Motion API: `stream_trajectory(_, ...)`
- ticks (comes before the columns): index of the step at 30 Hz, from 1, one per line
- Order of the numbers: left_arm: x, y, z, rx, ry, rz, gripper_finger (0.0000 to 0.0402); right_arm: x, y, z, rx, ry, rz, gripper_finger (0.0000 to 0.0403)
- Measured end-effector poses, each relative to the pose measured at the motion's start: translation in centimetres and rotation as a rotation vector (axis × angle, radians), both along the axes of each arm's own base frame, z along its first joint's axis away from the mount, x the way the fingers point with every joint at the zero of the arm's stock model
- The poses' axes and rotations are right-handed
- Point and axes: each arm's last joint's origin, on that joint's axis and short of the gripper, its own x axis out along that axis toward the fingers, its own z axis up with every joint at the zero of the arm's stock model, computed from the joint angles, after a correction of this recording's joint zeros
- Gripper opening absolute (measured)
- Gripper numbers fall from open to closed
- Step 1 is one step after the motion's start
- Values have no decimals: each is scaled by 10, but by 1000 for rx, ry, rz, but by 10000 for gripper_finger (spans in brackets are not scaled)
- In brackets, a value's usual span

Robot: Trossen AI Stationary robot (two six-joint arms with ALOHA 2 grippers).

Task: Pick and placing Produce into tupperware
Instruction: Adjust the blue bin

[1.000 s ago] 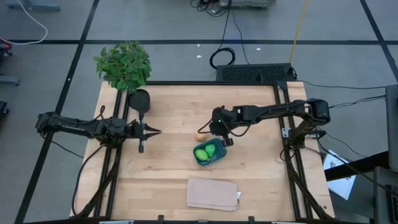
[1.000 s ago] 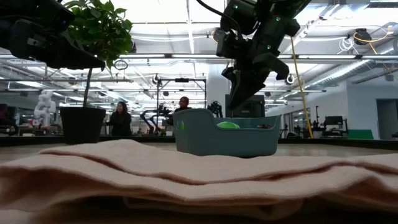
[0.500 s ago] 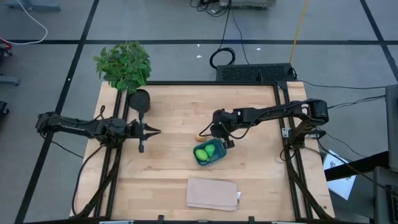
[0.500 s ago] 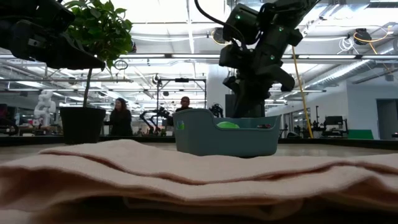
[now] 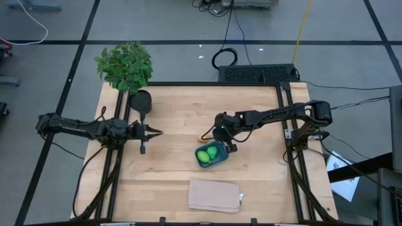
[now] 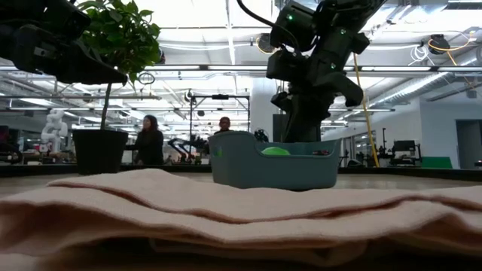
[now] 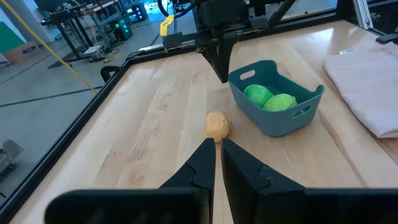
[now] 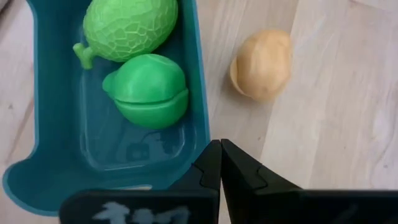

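The teal tupperware [image 5: 211,156] [image 6: 275,169] stands on the table right of centre. Two green produce pieces [image 8: 130,25] [image 8: 149,90] lie inside it. The orange-tan piece [image 7: 217,124] [image 8: 261,64] rests on the wood just beyond the tupperware's left far corner. My right gripper [image 5: 217,138] [image 7: 222,74] [image 8: 219,152] is shut and points down over the tupperware's far wall, beside the orange-tan piece. Whether it touches the wall, I cannot tell. My left gripper [image 5: 158,132] [image 7: 218,152] is shut and waits left of centre, pointing level toward the orange-tan piece.
A potted plant [image 5: 125,66] [image 6: 102,150] stands at the far left corner. A folded beige cloth [image 5: 215,196] [image 6: 241,211] lies near the near edge. Bare wood lies between the two grippers. People [image 6: 149,139] stand in the room behind.
My right gripper has turned at the wrist and shifted slightly down and toward the table's near edge. The tupperware and the produce have stayed in place.
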Motion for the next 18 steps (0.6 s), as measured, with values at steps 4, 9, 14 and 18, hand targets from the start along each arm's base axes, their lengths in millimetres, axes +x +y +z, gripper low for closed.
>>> stream_trajectory(4,0,0,-1,1,6,0,31,0,3,0,8,2,-6,0)
stream_trajectory(9,0,0,-1,1,13,0,31,-1,7,-1,18,18,-10,0)
stream_trajectory(14,0,0,-1,1,13,0,31,-1,14,-1,30,24,-10,0)
stream_trajectory(18,0,0,-1,1,12,0,31,-1,20,-1,40,27,-9,0)
